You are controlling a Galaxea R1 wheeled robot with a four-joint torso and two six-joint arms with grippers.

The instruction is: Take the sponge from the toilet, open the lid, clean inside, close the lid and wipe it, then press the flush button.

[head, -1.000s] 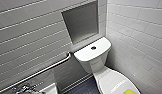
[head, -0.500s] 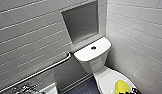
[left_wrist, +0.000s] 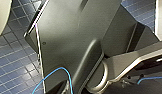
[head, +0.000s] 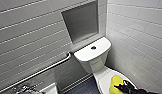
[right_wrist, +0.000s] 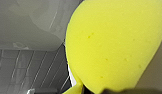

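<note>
The white toilet (head: 93,56) stands in the corner, with a round flush button (head: 93,47) on its tank top. Below the tank the white oval lid (head: 104,76) lies shut. The yellow sponge (head: 114,83) rests against the lid's near right part, and my dark right gripper (head: 123,88) is shut on its near end. In the right wrist view the sponge (right_wrist: 114,42) looms large and yellow, with a glossy white surface (right_wrist: 29,25) behind it. Dark blue floor tiles (left_wrist: 14,62) lie below my left arm.
A metal grab bar (head: 47,68) slants along the grey tiled wall left of the tank. A recessed niche (head: 82,22) sits above the tank. White tiles close off the right side. A white fixture's edge (head: 49,88) shows at the lower left.
The sponge and my right gripper have come up into the head view over the lid. The toilet and the camera have stayed put.
</note>
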